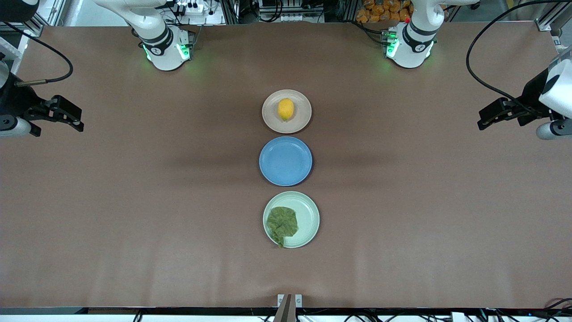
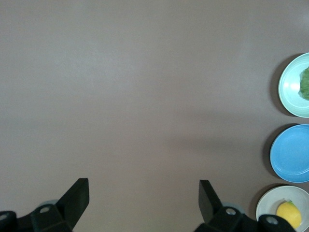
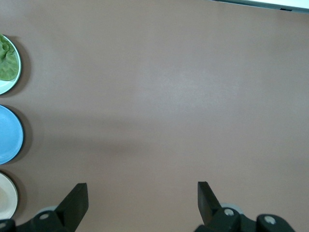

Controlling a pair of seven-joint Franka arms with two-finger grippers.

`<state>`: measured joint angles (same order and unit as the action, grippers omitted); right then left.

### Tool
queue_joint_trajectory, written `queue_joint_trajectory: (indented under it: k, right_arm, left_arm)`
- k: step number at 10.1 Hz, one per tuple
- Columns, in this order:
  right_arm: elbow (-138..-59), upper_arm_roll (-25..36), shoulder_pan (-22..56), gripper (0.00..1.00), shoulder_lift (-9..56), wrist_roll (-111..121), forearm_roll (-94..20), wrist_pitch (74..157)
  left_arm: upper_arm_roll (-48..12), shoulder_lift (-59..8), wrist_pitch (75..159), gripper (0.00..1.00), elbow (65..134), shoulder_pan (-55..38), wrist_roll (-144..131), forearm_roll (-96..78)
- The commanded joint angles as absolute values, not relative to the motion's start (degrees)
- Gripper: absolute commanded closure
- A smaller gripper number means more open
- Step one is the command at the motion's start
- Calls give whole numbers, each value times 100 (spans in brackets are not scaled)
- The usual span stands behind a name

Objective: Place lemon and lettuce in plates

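The lemon lies on the beige-pink plate, the plate farthest from the front camera; it also shows in the left wrist view. The lettuce lies on the mint green plate, the plate nearest the front camera, with its stem end over the rim. My left gripper hangs open and empty over bare table at the left arm's end. My right gripper hangs open and empty over bare table at the right arm's end. The right arm waits; the left arm moves slowly.
An empty blue plate sits between the two other plates in the middle of the brown table. The table's front edge shows in the right wrist view.
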<state>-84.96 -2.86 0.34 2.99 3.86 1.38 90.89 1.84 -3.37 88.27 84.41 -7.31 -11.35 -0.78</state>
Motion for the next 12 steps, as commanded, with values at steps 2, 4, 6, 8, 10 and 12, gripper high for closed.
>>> queue_joint_trajectory:
  k: [2, 4, 6, 8, 10, 12]
  right_arm:
    - [-8473, -334, -96, 0, 255, 369, 158, 9035]
    - [-8481, -334, -114, 0, 255, 360, 149, 9035]
    - [-8490, -334, -158, 0, 255, 387, 158, 9035]
    - [-8499, -334, -229, 0, 255, 396, 158, 9009]
    - [-8499, -351, -202, 0, 255, 369, 149, 8991]
    - [-8490, -352, -211, 0, 264, 378, 149, 9035]
  left_arm:
    - [167, -158, 8771, 0, 8560, -651, -1038, -53]
    - [158, -79, 8780, 0, 8552, -572, -1020, -35]
    - [158, -97, 8771, 0, 8534, -580, -967, -9]
    - [149, -79, 8745, 0, 8534, -580, -967, -9]
    - [141, -88, 8728, 0, 8525, -580, -967, -17]
    - [141, -88, 8728, 0, 8525, -571, -967, -61]
